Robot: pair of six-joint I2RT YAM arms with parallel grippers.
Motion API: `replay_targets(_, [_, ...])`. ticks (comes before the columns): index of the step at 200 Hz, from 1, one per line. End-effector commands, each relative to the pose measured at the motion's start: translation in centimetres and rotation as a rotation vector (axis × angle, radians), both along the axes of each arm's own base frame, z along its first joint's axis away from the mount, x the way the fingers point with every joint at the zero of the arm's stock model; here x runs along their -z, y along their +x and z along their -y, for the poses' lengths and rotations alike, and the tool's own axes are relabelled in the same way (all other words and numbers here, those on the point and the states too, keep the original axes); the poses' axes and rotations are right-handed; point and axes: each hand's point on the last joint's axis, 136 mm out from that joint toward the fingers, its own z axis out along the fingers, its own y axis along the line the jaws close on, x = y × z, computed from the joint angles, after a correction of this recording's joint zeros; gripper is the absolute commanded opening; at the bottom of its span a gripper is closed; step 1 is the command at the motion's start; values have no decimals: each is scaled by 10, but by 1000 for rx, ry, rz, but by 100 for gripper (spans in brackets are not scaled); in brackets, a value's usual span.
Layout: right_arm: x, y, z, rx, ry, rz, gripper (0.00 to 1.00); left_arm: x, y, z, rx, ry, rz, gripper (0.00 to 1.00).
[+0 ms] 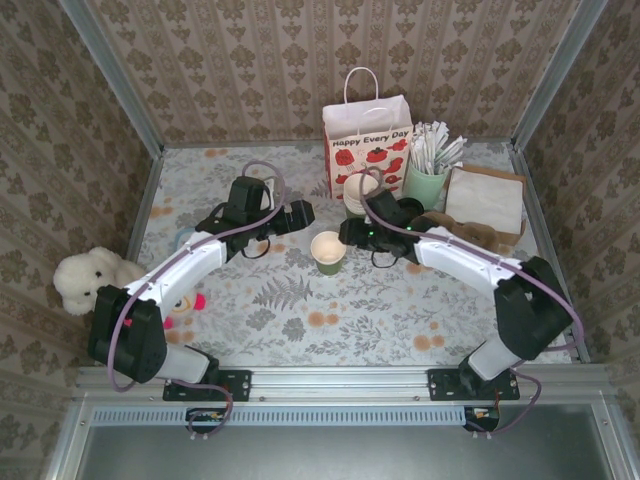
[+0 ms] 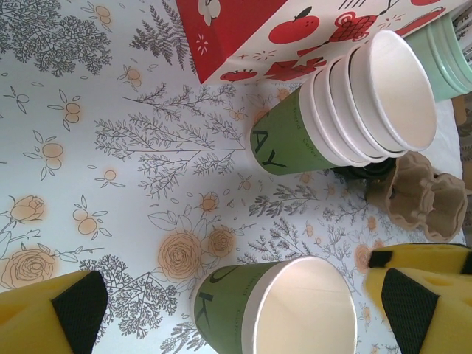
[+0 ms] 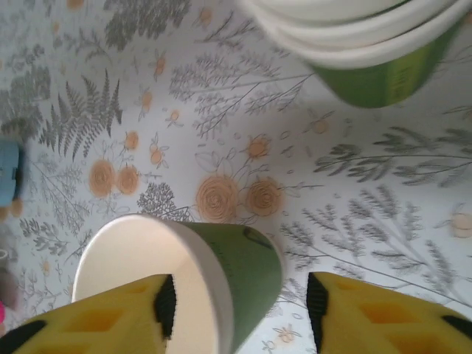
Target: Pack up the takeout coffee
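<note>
Right gripper (image 3: 240,295): released. The yellow fingers (image 3: 383,321) stand apart on either side of the open cup's rim, and a gap shows between the cup wall and the finger at 3 o'clock.
Left gripper (image 2: 243,302): spread wide and grasping nothing, well above the table.
Open cup (image 1: 328,252): green with a cream rim, unlidded, empty and upright. In the top view it is at 8 o'clock from the right gripper and 5 o'clock from the left.
Cup stack (image 1: 360,190): nested unlidded green cups at 12 o'clock from the right gripper.
Takeout coffee: its place cannot be told. A dark ridged edge (image 2: 360,170) lies between the stack's foot and the carrier, too hidden to tell whether it is a lid.
Paper bag (image 1: 367,140): white with red fruit print, upright at 12 o'clock behind the stack.
Mint cup (image 1: 425,182): holds wrapped sticks, at 2 o'clock from the right gripper.
Napkins (image 1: 485,195): just beside the mint cup, at its 3 o'clock.
Pulp carrier (image 1: 470,236): at 3 o'clock, partly under the right arm.
Plush (image 1: 88,280): white, at the table's (image 1: 300,320) 9 o'clock edge.
</note>
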Motion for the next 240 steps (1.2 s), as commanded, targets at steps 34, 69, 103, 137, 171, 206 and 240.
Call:
replay_targets(34, [7,4,100,598,190,-171,64,6,3,-9,-52,26,-14,100])
replay_targets(69, [42,25,111,887,228,-357,60,14,3,-16,-90,38,-40,100])
replay_targets(103, [76,47,108,1034,279,-389,59,16,2,-21,-100,60,-45,100])
replay_targets(137, [79,59,122,1092,242,-314,58,16,-1,-30,-118,93,-39,100])
replay_targets(171, [69,59,135,1114,207,-240,59,15,0,-34,-126,103,-28,100])
replay_targets(206, [77,66,144,1159,256,-232,58,14,1,-33,-119,104,-27,100])
replay_targets(240, [71,78,147,1151,250,-199,57,16,0,-34,-122,105,-30,100])
